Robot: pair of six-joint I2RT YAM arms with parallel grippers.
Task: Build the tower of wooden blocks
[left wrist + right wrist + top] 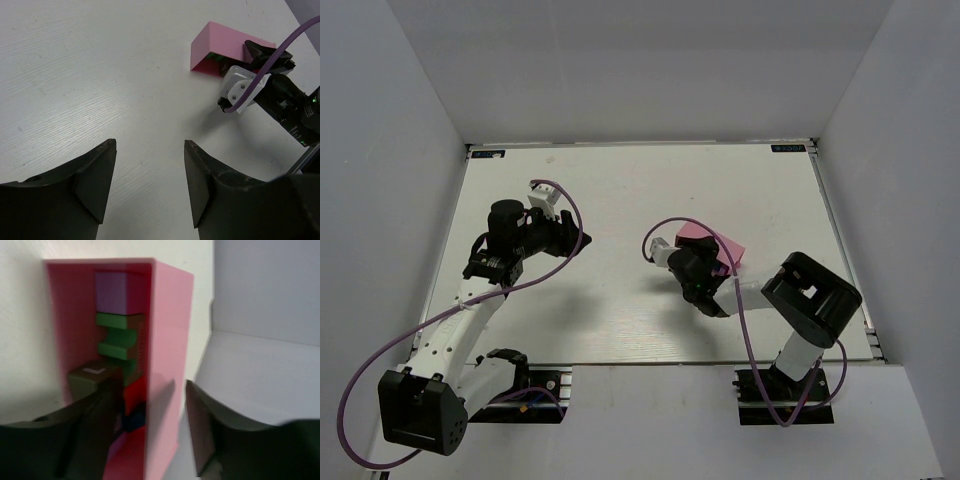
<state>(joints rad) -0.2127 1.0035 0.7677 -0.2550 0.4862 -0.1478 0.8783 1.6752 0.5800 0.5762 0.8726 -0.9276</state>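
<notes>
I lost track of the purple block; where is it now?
Right wrist view: the purple block sits at the pink tray's far end, just beyond the green blocks, on the table's right half.

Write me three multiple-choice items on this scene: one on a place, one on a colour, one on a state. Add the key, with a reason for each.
1. Where do the wood blocks lie?
A. in a blue bowl
B. inside the pink tray
C. on a metal rack

2. What colour is the end block, the one farthest from the right wrist camera?
A. yellow
B. white
C. purple

3. How does the left tool stand?
A. open and empty
B. shut on a block
C. shut on the tray

Key:
1 B, since the right wrist view shows them lined up between the tray's walls.
2 C, since the piece at the tray's far wall is purple.
3 A, since its fingers stand apart with nothing between them.
</notes>
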